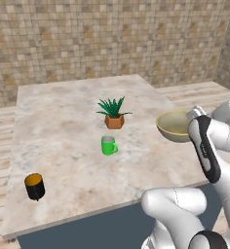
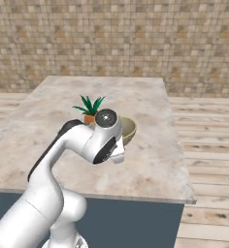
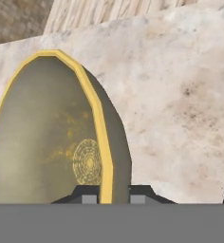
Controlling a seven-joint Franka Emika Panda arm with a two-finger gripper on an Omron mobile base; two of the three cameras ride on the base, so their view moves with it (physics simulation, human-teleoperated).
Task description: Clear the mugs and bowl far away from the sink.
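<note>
The hand (image 3: 110,192) has its two dark fingertips (image 3: 88,193) set either side of the yellow rim of the bowl (image 3: 42,142), one tip inside the wall and one outside, so it looks pinched on that rim – though how firmly, I can't judge from here. In the left base view the bowl (image 1: 171,127) looks raised and tipped a little, near the edge of the surface (image 1: 68,121) on the arm's side, so I'd say it is held up off the marble rather than resting on it.

A grip on one point of a wide, shallow rim is a thin hold. The bowl will want to swing about the fingers, so the carry ought to be slow, with the wrist kept steady and no sudden turns. It wants lifting enough to clear whatever lies along the way before going sideways.

Beyond the bowl from the hand stands a potted plant (image 1: 114,114), quite close to the bowl's far side in the right base view – a swing that way could clip the leaves. Further off past the plant is the green mug (image 1: 108,145), and well beyond that, near the opposite corner of the surface, the black mug (image 1: 34,186) with its orange inside. Both stand upright and untouched, so they remain to be moved after the bowl is set down
</note>
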